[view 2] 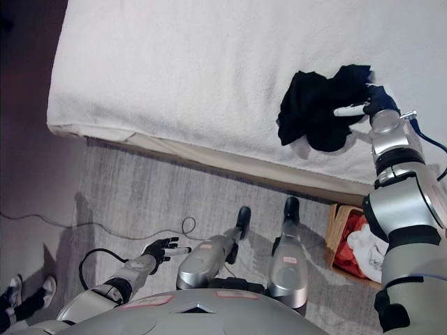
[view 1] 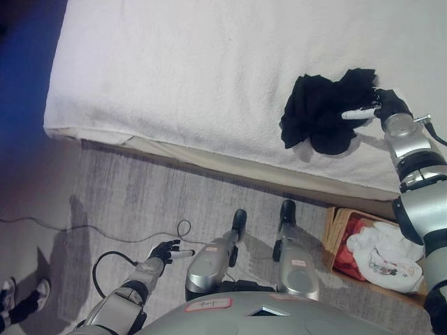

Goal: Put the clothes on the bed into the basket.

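Black clothes (view 1: pixel 325 112) bunched on bed (view 1: pixel 174 63) near its edge, right robot hand (view 1: pixel 380 106) at their right side, fingers extended just above them; basket (view 1: pixel 335 223) on floor below; left robot hand (view 1: pixel 167 251) relaxed, far off.

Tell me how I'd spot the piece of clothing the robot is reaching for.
Start at the big white bed filling the top of the view. Toward its right side, near the front edge, lies a crumpled black garment, with the robot's right hand at its right edge. It is the only dark thing on the white bedding.
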Controlling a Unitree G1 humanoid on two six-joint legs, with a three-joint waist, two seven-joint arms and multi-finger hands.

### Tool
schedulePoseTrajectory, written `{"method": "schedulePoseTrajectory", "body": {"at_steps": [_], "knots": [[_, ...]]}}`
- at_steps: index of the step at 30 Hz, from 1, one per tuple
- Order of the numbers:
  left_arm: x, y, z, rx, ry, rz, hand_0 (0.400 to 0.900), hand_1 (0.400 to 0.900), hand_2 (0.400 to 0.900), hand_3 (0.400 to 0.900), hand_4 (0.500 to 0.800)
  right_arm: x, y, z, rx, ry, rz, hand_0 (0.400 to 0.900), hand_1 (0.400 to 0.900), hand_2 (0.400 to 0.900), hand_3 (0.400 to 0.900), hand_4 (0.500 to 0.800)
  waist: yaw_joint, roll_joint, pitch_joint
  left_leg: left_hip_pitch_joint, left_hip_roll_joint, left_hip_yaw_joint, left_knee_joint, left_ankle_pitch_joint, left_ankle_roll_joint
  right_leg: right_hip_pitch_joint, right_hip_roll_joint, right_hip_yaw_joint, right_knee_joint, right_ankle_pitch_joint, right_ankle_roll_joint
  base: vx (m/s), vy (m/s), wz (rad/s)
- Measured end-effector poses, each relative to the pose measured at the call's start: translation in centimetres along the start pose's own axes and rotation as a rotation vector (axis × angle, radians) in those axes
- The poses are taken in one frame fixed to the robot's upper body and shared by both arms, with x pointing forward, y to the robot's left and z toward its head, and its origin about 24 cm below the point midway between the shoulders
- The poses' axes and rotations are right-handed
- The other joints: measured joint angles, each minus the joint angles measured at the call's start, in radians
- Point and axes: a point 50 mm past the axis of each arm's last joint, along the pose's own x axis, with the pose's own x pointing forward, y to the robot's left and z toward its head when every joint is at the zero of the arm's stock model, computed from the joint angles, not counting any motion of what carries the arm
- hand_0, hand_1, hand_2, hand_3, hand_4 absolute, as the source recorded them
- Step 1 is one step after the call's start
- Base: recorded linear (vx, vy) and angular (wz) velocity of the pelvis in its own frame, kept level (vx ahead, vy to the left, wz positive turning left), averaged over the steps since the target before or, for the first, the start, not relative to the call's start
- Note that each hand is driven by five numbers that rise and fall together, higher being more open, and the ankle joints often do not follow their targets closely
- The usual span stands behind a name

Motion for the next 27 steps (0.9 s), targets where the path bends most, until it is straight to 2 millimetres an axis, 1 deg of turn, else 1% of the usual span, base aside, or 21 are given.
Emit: {"method": "schedulePoseTrajectory", "body": {"at_steps": [4,10,16,20,21,23,27], "knots": [[0.0,-0.2,0.7,0.006,-0.029,-0.008,0.9,0.9,0.9,0.9,0.8,0.0,-0.5,1.1,0.01,-0.024,-0.02,0.9,0.9,0.9,0.9,0.8,0.006,-0.003,0.036,-0.02,-0.002,-0.019,-0.002,0.01,-0.005,-0.01,-0.004,-0.019,0.0,0.0,0.0,0.01,0.004,0.19],[0.1,-0.1,1.2,0.008,-0.044,-0.007,0.9,0.9,0.9,0.9,0.8,0.0,-1.0,2.5,0.036,-0.057,-0.046,0.9,0.9,0.9,0.9,0.8,0.008,-0.002,0.059,-0.044,-0.008,-0.038,-0.001,0.017,-0.01,-0.025,-0.011,-0.037,0.0,0.0,0.0,0.02,0.009,0.13],[0.1,-0.1,1.2,0.007,-0.046,-0.006,0.9,0.9,0.9,0.9,0.8,0.0,-1.1,3.1,0.055,-0.064,-0.055,0.9,0.9,0.9,0.9,0.8,0.01,0.003,0.062,-0.057,-0.009,-0.053,-0.001,0.018,-0.011,-0.032,-0.013,-0.053,0.0,0.0,0.0,0.02,0.008,0.13],[0.1,-0.1,1.2,0.007,-0.047,-0.006,0.9,0.9,0.9,0.9,0.8,0.0,-1.2,3.3,0.057,-0.06,-0.073,0.9,0.9,0.9,0.9,0.8,0.031,0.011,0.065,-0.061,-0.008,-0.058,0.0,0.02,-0.015,-0.032,-0.012,-0.058,0.0,0.0,0.0,0.01,0.005,0.23],[0.1,-0.1,1.2,0.007,-0.047,-0.006,0.9,0.9,0.9,0.9,0.8,0.0,-1.2,3.4,0.06,-0.062,-0.075,0.622,0.622,0.622,0.622,0.633,0.031,0.014,0.067,-0.065,-0.009,-0.065,0.0,0.023,-0.019,-0.033,-0.013,-0.066,0.0,0.0,0.0,0.01,0.009,0.19],[0.1,-0.1,1.3,0.007,-0.047,-0.005,0.9,0.9,0.9,0.9,0.8,0.0,-1.4,3.6,0.066,-0.066,-0.084,0.4,0.4,0.4,0.4,0.5,0.031,0.02,0.07,-0.077,-0.01,-0.083,-0.001,0.031,-0.028,-0.037,-0.015,-0.082,0.0,0.0,0.0,0.01,0.006,0.17],[0.1,-0.1,1.3,0.007,-0.046,-0.005,0.9,0.9,0.9,0.9,0.8,0.0,-1.8,3.9,0.08,-0.064,-0.106,0.4,0.4,0.4,0.4,0.5,0.031,0.025,0.072,-0.086,-0.009,-0.104,-0.002,0.04,-0.032,-0.037,-0.016,-0.104,0.0,0.0,-0.001,0.01,0.009,0.12]]}}
